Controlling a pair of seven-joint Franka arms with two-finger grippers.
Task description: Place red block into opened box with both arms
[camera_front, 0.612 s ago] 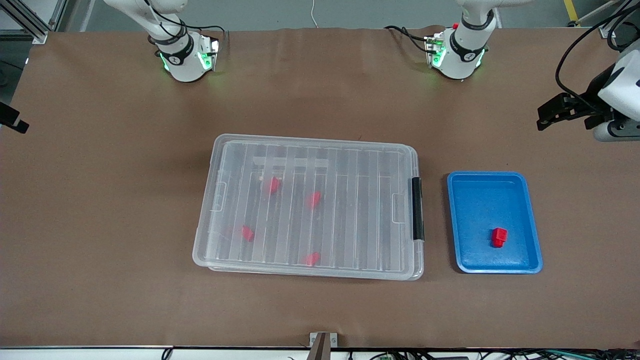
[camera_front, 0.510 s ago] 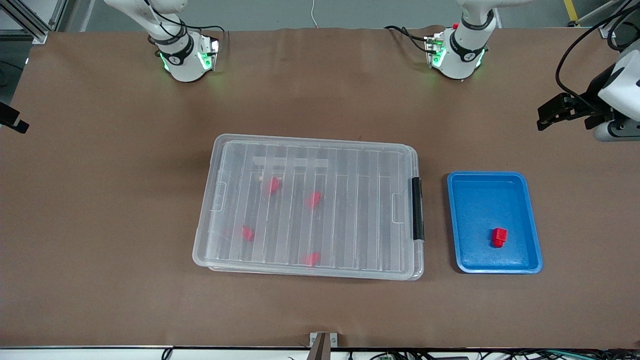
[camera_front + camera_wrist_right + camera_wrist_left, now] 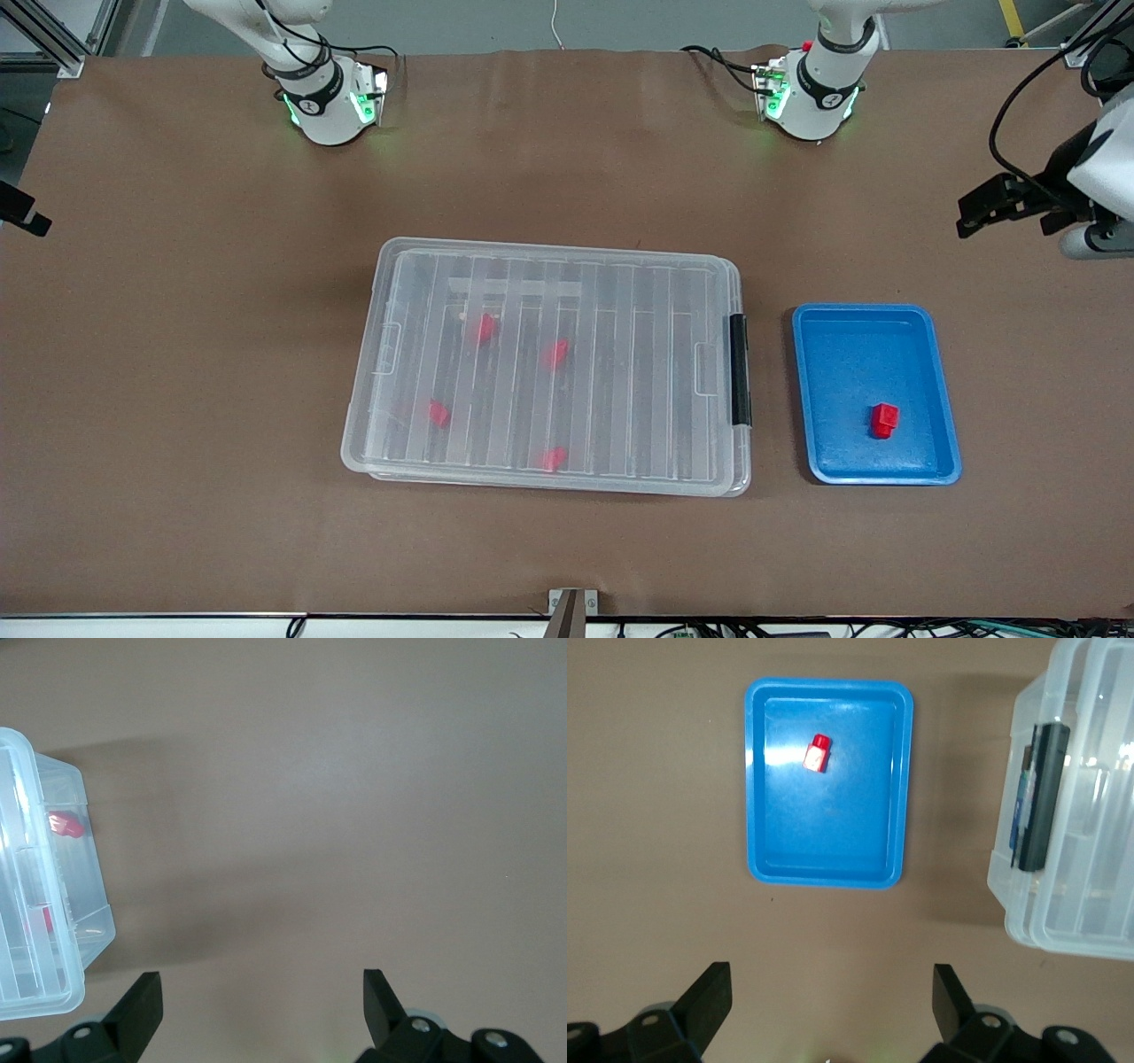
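The red block (image 3: 884, 419) (image 3: 818, 753) lies in a shallow blue tray (image 3: 873, 477) (image 3: 827, 878). The box (image 3: 390, 266) (image 3: 1085, 930) is a clear bin in the middle of the table. Its ribbed lid lies on it, and its black latch (image 3: 740, 369) (image 3: 1041, 797) is on the end facing the tray. Several red blocks (image 3: 483, 328) show through the lid. My left gripper (image 3: 974, 213) (image 3: 831, 979) hangs open and empty over bare table at the left arm's end. My right gripper (image 3: 22, 213) (image 3: 262, 981) hangs open and empty over bare table at the right arm's end, off the box's corner (image 3: 44, 904).
The tray sits beside the box toward the left arm's end. Brown table (image 3: 567, 549) stretches all round both. The arm bases (image 3: 328, 97) (image 3: 811, 89) stand along the table's edge farthest from the front camera. A small bracket (image 3: 571, 607) sits at the table's nearest edge.
The left hand has drifted slightly outward toward its end of the table. The box, tray, blocks and right gripper have not moved.
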